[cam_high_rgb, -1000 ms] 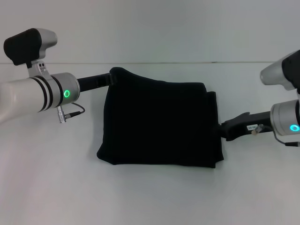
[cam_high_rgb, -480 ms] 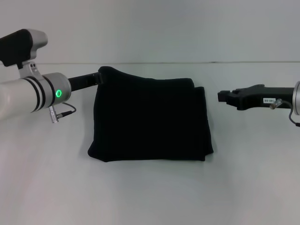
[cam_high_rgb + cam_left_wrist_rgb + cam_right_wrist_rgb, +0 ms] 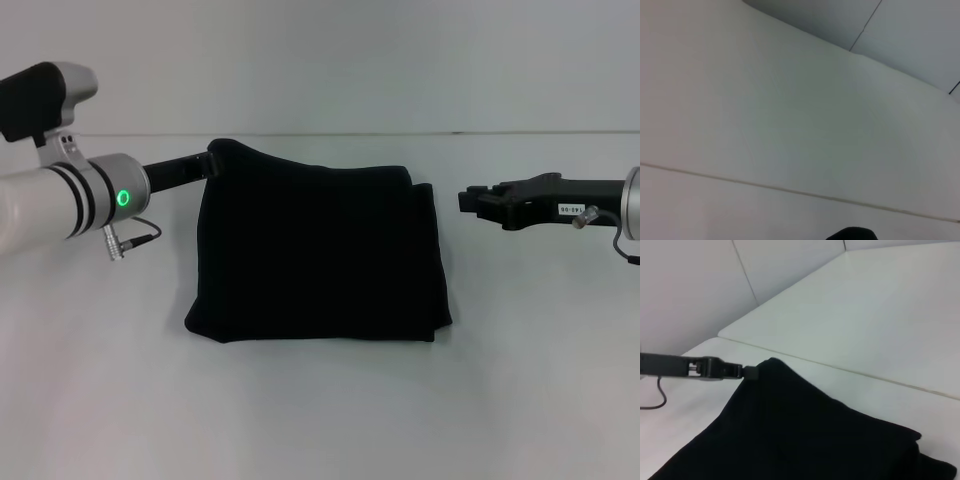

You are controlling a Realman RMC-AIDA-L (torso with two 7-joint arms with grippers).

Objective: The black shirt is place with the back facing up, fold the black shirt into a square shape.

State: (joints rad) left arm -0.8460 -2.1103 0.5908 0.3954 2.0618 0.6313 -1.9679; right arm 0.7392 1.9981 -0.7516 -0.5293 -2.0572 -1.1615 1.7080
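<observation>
White table (image 3: 320, 420), black shirt (image 3: 318, 258) folded mid-table. My left claw (image 3: 212, 160) pinches far-left corner. My right claw (image 3: 468, 200) off to right, apart; grip I cannot tell. Worry: left pull drags folds loose.

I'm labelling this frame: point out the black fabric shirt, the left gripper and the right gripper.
black fabric shirt (image 3: 320, 255): head view, middle of the folded cloth.
left gripper (image 3: 208, 163): head view, fingertips at the shirt's raised far-left corner.
right gripper (image 3: 467, 198): head view, fingertips, clear of the shirt.
</observation>
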